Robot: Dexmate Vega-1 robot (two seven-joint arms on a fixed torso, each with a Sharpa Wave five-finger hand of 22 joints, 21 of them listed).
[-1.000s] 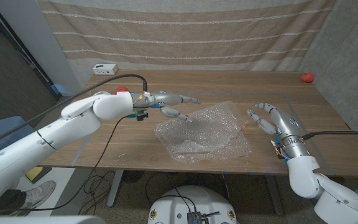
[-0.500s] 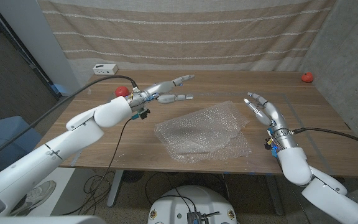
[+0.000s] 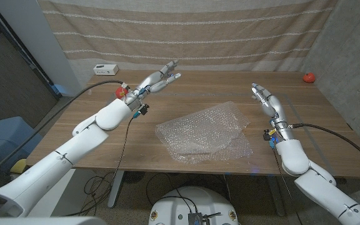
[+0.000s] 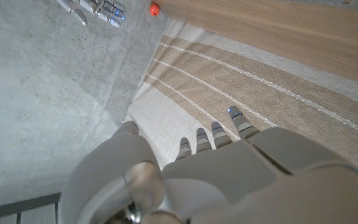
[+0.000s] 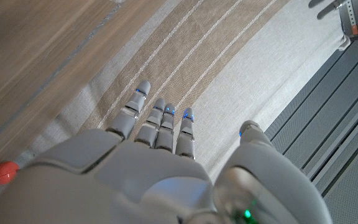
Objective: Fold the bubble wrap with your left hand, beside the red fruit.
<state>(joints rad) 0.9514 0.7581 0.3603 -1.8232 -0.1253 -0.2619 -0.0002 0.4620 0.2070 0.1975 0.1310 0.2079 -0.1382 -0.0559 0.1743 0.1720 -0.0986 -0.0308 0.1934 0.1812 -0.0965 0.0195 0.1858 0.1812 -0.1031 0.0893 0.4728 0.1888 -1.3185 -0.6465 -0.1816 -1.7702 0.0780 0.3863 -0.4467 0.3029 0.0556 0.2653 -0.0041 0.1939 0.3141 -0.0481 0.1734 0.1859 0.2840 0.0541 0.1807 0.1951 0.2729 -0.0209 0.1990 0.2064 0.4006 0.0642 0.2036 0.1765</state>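
The clear bubble wrap (image 3: pixel 202 133) lies crumpled and partly doubled over in the middle of the wooden table (image 3: pixel 186 84). My left hand (image 3: pixel 161 78) is raised above the table's far left part, well away from the wrap, fingers stretched out and apart, holding nothing. It fills the lower part of the left wrist view as the left hand (image 4: pixel 229 162). My right hand (image 3: pixel 264 100) is lifted to the right of the wrap with fingers straight, also empty; the right wrist view shows this right hand (image 5: pixel 160 149) from behind. One red fruit (image 3: pixel 308 77) sits at the far right corner.
A second red fruit (image 3: pixel 122 91) sits by my left forearm at the table's left. A white box (image 3: pixel 105 69) stands at the back left corner. A striped curtain (image 3: pixel 186 31) hangs behind the table. A black cable (image 3: pixel 114 134) trails over the left edge.
My left hand has moved away from above the bubble wrap and swung up toward the back left. My right hand has risen a little higher above the table, fingers now pointing away. The wrap lies still.
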